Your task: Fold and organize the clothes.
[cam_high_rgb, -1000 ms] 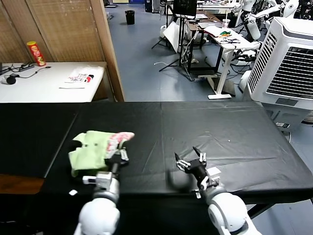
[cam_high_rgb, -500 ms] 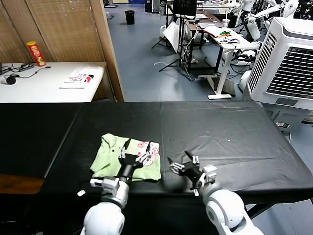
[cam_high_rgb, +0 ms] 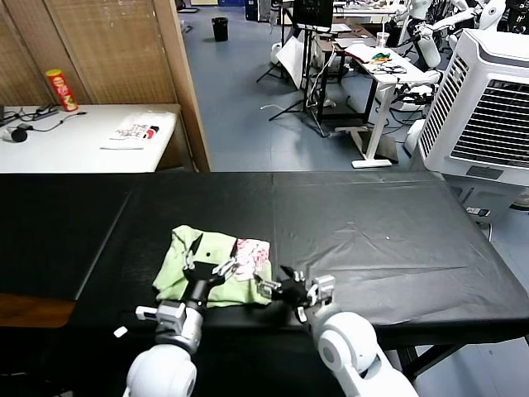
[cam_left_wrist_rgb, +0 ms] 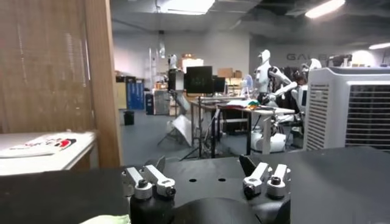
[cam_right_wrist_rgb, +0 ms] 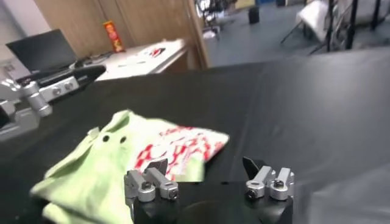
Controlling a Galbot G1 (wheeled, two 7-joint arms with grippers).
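Blue floor (cam_high_rgb: 240,99), wooden partition (cam_high_rgb: 107,50), white side table (cam_high_rgb: 74,145), perhaps an air cooler (cam_high_rgb: 488,107)

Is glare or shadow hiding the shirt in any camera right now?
Head view: the T-shirt is evenly lit on the black table cover, which shows only a soft sheen; the left gripper overlaps part of it. Right wrist view: shirt plainly lit, no glare on it. Left wrist view: bright ceiling lights, and only a sliver of shirt shows.
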